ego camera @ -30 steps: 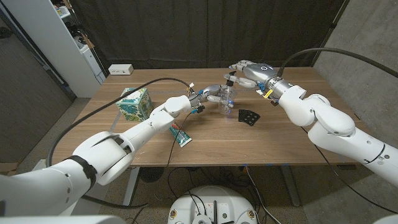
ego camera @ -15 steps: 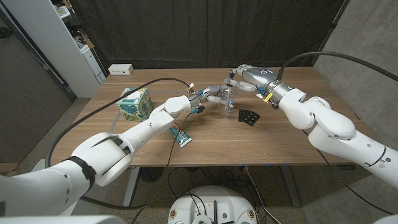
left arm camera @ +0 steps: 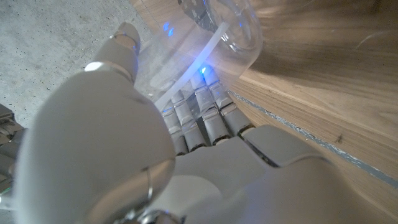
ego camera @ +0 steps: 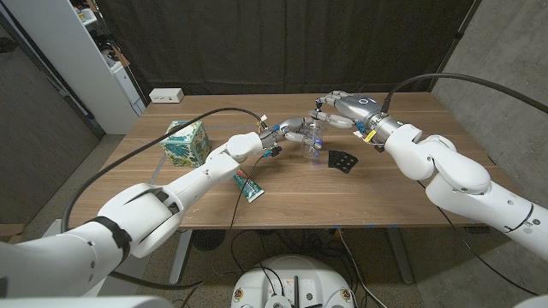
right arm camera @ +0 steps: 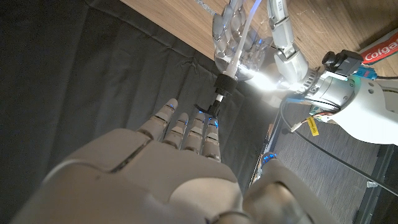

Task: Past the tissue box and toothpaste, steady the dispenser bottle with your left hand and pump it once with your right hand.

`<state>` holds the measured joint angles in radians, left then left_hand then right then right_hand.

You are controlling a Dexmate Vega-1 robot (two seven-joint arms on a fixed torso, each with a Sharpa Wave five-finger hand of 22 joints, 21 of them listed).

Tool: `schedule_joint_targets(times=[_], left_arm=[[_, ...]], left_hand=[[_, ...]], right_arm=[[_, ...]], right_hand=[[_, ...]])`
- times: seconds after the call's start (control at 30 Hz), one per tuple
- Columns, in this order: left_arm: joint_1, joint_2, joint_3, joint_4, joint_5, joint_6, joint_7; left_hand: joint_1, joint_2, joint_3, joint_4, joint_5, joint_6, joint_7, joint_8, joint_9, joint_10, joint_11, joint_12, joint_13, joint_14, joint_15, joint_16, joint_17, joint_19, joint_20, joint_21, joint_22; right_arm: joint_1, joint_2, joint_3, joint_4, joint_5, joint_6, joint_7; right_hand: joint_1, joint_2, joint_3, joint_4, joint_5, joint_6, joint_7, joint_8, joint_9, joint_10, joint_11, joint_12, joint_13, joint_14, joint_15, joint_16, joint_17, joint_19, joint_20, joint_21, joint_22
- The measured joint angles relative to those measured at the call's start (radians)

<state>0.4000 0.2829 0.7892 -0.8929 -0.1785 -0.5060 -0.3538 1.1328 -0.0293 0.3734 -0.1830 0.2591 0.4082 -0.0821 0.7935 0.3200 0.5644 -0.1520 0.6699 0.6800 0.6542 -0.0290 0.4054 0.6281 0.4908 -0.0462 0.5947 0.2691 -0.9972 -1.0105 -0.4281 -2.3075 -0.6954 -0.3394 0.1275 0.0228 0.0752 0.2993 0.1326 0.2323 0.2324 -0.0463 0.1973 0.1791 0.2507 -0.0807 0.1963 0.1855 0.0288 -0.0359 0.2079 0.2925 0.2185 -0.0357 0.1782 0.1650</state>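
— What do we see from the head camera?

— On the wooden table (ego camera: 385, 184), we find the clear dispenser bottle (ego camera: 313, 141) standing upright near the far middle, beyond the green patterned tissue box (ego camera: 186, 142) and the toothpaste (ego camera: 248, 185) lying at the near left. Our left hand (ego camera: 289, 131) wraps its fingers around the bottle's side. Our right hand (ego camera: 341, 108) sits over the pump top, fingers drawn together and bent down onto it. A small fan of black cards (ego camera: 342, 161) lies just right of the bottle. We cannot tell whether the bottle holds any liquid; it reads as transparent.

— And the left wrist camera?

— We look along the palm of the left hand (left arm camera: 186, 155), its fingers (left arm camera: 205, 112) pressed against the bottle (left arm camera: 211, 31), whose wall is see-through with a thin dip tube inside. The bottle's base stands on the table (left arm camera: 323, 74).

— The right wrist camera?

— Here the right hand (right arm camera: 168, 168) has its fingertips (right arm camera: 193, 134) meeting the black pump head (right arm camera: 214, 102). Beyond it, the bottle (right arm camera: 239, 43) shows the tube running down its middle, with the left hand's fingers (right arm camera: 283, 34) clamped around it. The toothpaste (right arm camera: 376, 53) lies at the frame's edge.
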Motion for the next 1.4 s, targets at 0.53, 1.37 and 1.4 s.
schedule_joint_targets(times=[0.53,1.37,1.4], left_arm=[[0.011,0.005,-0.005,-0.017,-0.003,0.009,0.009],[0.013,-0.002,-0.009,-0.006,-0.014,0.009,0.01],[0.012,-0.002,-0.01,-0.005,-0.014,0.009,0.009]], left_hand=[[0.0,0.0,-0.004,0.004,0.0,0.034,0.016,0.013,-0.016,0.027,0.016,0.0,0.004,0.022,0.015,0.021,0.025,0.006,-0.002,0.033,-0.005],[0.0,0.0,-0.009,0.008,-0.005,0.066,0.048,0.028,-0.028,0.064,0.047,0.015,0.014,0.047,0.033,0.039,0.047,0.018,0.0,0.073,-0.011],[0.0,0.0,-0.009,0.008,-0.005,0.066,0.048,0.029,-0.028,0.064,0.047,0.017,0.017,0.048,0.034,0.039,0.048,0.018,0.0,0.075,-0.013]], right_arm=[[0.002,0.0,-0.001,0.002,0.004,0.015,0.012],[0.028,0.014,-0.033,0.021,0.021,0.027,0.057],[0.028,0.014,-0.033,0.021,0.021,0.027,0.057]], right_hand=[[0.0,0.0,0.0,0.0,0.0,0.0,0.0,0.0,0.0,0.012,-0.002,0.0,-0.002,0.0,0.0,0.0,-0.005,0.0,0.0,0.0,0.0],[0.0,0.0,0.001,0.007,0.0,-0.004,0.004,-0.003,0.0,0.018,0.004,-0.004,-0.002,0.0,0.0,0.0,-0.009,-0.006,-0.006,0.0,0.0],[0.0,0.0,0.001,0.007,0.0,-0.004,0.004,-0.004,0.0,0.018,0.004,-0.003,-0.002,0.0,0.0,0.0,-0.009,-0.006,-0.006,0.0,0.0]])
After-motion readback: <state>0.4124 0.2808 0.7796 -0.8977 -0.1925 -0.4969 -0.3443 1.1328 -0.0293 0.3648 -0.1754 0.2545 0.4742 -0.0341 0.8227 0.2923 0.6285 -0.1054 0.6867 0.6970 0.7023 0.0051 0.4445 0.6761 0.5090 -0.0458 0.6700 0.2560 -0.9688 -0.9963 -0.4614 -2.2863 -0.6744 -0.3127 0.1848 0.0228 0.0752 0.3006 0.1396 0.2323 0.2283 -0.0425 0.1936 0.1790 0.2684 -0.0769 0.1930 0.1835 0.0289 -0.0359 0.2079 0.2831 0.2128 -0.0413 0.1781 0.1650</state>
